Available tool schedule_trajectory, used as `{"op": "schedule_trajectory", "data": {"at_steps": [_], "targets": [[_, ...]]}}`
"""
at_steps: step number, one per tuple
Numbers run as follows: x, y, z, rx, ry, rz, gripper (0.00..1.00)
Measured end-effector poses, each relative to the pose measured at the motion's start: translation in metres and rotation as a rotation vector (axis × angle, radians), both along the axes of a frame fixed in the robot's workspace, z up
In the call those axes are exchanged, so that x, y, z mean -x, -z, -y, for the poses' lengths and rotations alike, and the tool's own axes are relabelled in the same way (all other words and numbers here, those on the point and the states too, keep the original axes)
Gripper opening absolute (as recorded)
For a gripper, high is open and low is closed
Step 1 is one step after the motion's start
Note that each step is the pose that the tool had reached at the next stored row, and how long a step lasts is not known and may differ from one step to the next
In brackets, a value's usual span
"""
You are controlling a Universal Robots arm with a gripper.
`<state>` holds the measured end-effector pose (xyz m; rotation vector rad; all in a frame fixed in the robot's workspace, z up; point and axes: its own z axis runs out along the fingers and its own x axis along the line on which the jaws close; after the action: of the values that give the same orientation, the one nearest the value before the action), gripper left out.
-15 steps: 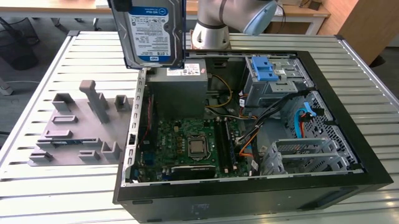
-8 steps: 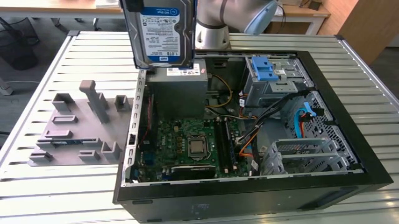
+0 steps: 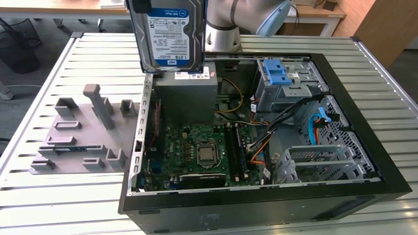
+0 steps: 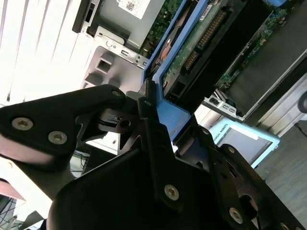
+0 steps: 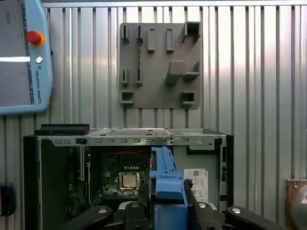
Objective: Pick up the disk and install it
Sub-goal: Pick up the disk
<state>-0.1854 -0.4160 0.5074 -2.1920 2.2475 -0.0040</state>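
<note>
My gripper is squeezed tight on the blue edge of the disk. I hold the disk standing on its end, up over the open computer case on the desk.

Soft, even light fills the exterior view: the slatted table reads pale and bright, with no hard shadows on it. Down inside the computer case it turns dimmer, and the motherboard sits in shade from the walls. The disk shows a mild sheen on its label. In the second wrist view the table slats are blown out to pure white, detail gone. In the first wrist view the light is flat and the grey plate throws short shadows.
</note>
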Motion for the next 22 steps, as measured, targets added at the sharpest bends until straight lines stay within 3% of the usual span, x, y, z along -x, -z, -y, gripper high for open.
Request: {"op": "schedule_trajectory", "data": {"at_steps": [6,13,19,22], "targets": [[-0.0002,0.0002,0.0122,-0.0027,0.000,0.0000,0.36],[-0.0195,0.0014,0.0151,-0.0043,0.000,0.0001,0.36],[-0.0220,0.0034,0.0211,-0.0082,-0.001,0.0022,0.36],[-0.0297,0.0035,0.0215,-0.0081,-0.003,0.0027,0.36]]}}
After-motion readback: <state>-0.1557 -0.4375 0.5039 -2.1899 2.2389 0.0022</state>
